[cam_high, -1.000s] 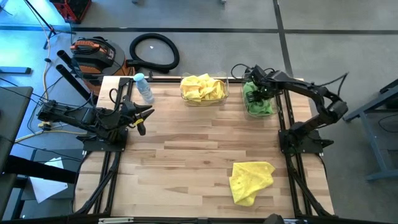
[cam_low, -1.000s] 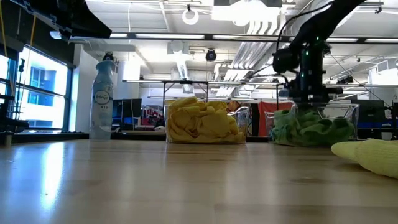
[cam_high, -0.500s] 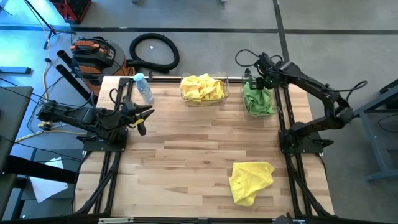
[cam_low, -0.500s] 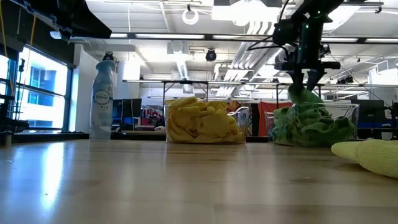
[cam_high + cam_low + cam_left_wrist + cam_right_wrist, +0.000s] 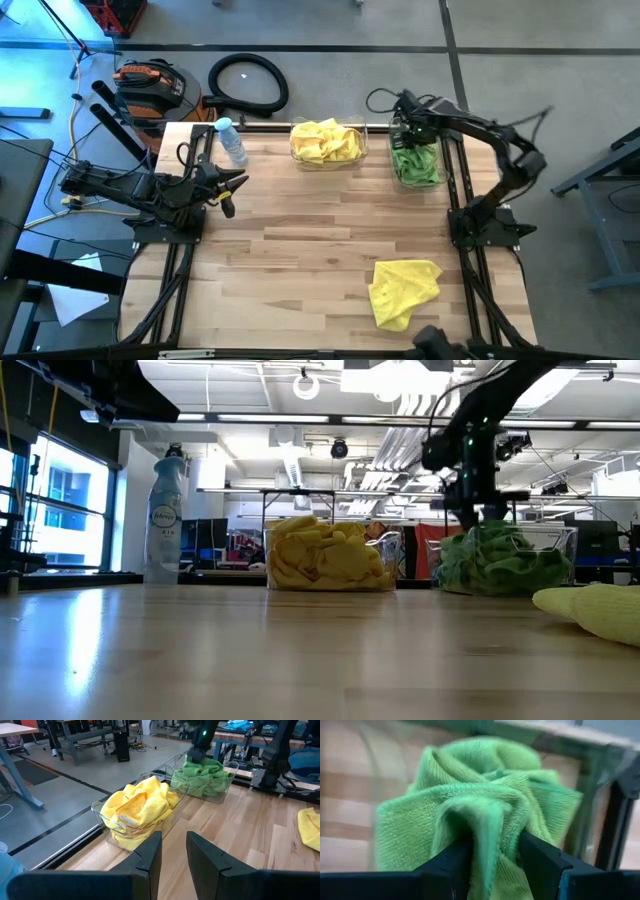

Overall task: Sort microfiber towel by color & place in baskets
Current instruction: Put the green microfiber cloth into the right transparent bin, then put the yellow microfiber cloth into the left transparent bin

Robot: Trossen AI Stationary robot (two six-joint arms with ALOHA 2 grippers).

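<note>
- Right gripper (image 5: pixel 404 131) sits over the far end of the narrow basket (image 5: pixel 437 176), at the table's (image 5: pixel 300 260) far right corner; its fingers (image 5: pixel 451 865) are part open around a fold of green towel (image 5: pixel 485 815).
- Only the right wrist view shows that fold: green cloth bunches between the two dark fingers, with the basket's clear wall blurred beside it.
- From above, the gripper hides the fold; the green towels (image 5: pixel 415 165) fill the narrow basket.
- Low view shows the gripper (image 5: pixel 478 512) touching the top of the green heap (image 5: pixel 500 565), which stands above the basket rim (image 5: pixel 566 532).
- Left gripper (image 5: pixel 232 190) waits at the table's left edge, fingers (image 5: pixel 148 857) apart with nothing between them, as its wrist view shows.
- Wide basket (image 5: pixel 362 152) at the far edge holds yellow towels (image 5: pixel 325 140); the left wrist view shows them piled above its rim (image 5: pixel 100 815), next to the green basket (image 5: pixel 226 787).
- One loose yellow towel (image 5: pixel 403 290) lies crumpled on the near right of the table, well apart from both baskets; the low view catches only its edge (image 5: pixel 592 610).
- Bottle (image 5: pixel 231 140) with a blue cap stands upright near the far left corner, seen full height in the low view (image 5: pixel 166 520).
</note>
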